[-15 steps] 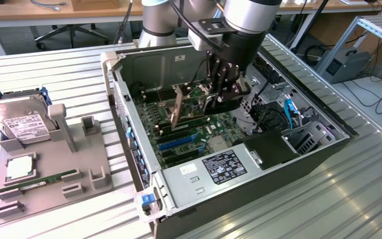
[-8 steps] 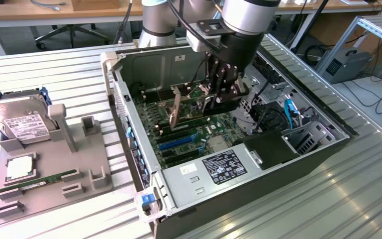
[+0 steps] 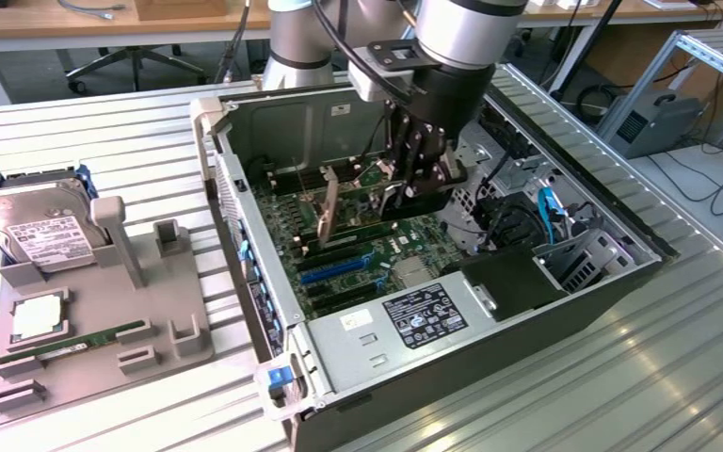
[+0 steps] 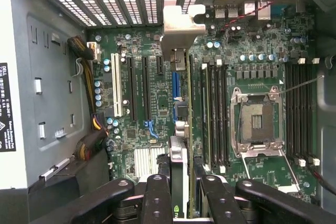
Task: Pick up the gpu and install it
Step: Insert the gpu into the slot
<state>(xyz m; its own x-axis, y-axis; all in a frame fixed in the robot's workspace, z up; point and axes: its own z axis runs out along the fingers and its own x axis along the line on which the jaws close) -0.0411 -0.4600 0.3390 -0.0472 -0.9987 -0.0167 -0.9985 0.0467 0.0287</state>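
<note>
The gpu (image 3: 336, 209) stands on its edge inside the open computer case (image 3: 230, 179), just above the green motherboard (image 3: 361, 250). Its silver end bracket points toward the case's slotted rear wall. In the wrist view the gpu (image 4: 179, 35) shows edge-on, running from the bracket down between my fingers (image 4: 157, 198). It lines up with the black slot next to the blue one, on the memory slots' side. My gripper (image 3: 412, 193) (image 4: 184, 195) is shut on the card's fan end. Whether the card's edge sits in a slot I cannot tell.
A CPU socket (image 4: 257, 121) and memory slots (image 4: 215, 114) lie beside the card. The power supply (image 3: 418, 315) fills the case's near end. Outside, at the exterior view's left, a grey fixture (image 3: 148, 311) holds a hard drive (image 3: 41, 231) and a RAM stick (image 3: 72, 345).
</note>
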